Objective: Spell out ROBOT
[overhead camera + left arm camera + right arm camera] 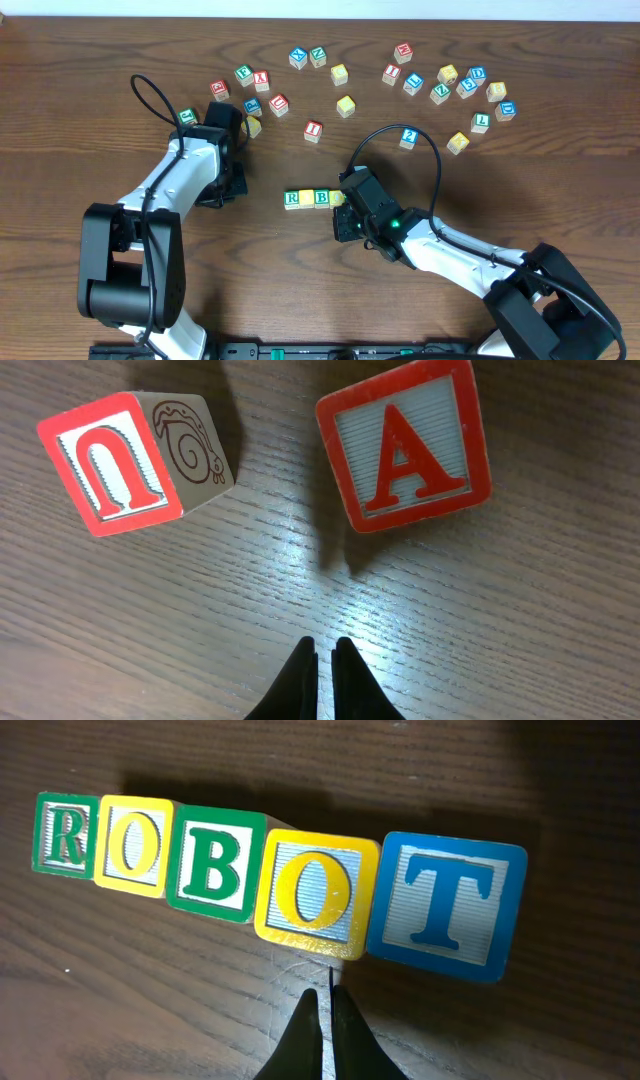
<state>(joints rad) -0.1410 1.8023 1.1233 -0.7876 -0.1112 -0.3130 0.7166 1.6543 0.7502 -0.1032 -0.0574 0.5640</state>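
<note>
Right gripper [326,1012], clenched on nothing, sits at six o'clock of the second O cube [315,895] in the ROBOT row [215,863], laid out complete. Probably light, stiff, smooth wood: pinch opposite flat sides. Left gripper [325,660] clenched, empty.

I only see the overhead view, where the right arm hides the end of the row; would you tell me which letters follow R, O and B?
Observer: The right wrist view shows the whole row: R, first O, B, second O, T.
Operator: Thank you. Is the right tool holding a cube?
Observer: No, the right tool is shut and empty, its tips just short of the second O.
Operator: And the left tool?
Observer: The left tool is shut over bare table, with a red A and a red U ahead of it.
</note>
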